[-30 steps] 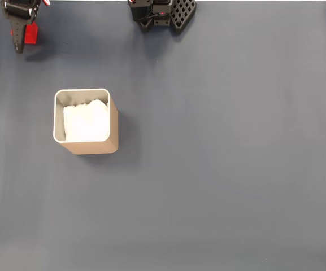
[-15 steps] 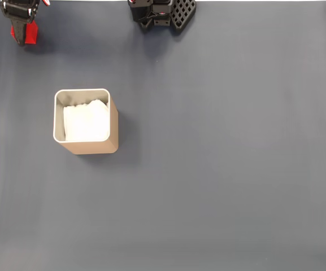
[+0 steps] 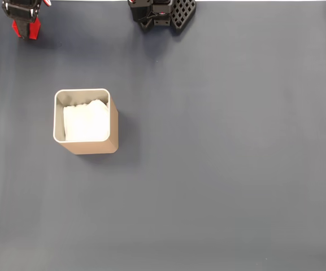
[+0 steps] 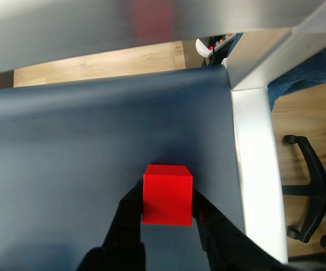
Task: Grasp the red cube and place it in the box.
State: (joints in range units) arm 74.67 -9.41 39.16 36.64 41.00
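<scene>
Claw: you had the claw (image 4: 168, 204) clamped on the red cube (image 4: 167, 195), its two dark fingers (image 4: 127, 217) pressed against the cube's left and right faces in the wrist view. In the fixed view the claw (image 3: 25, 25) sat at the top left corner, up and to the left of the box (image 3: 85, 145).

Red cube: you held it between the fingers, and in the wrist view it stood over the dark blue counter (image 4: 83, 152), close to the counter's right edge. In the fixed view the red cube (image 3: 27, 29) showed below the black claw body, well apart from the box. Whether it was lifted clear of the counter or resting on it, you could not tell from these views.

Box: your box stood upright on the counter (image 3: 225, 158), left of the middle in the fixed view, tan outside with a pale rim and white lining showing inside.

Arm base: the black arm base (image 3: 163, 12) sat at the top edge of the fixed view, up and to the right of the box.

Surroundings: past the counter's right edge in the wrist view, you had a white frame strip (image 4: 254, 169), then wood floor (image 4: 309, 130) with a black office chair base (image 4: 312, 192).
</scene>
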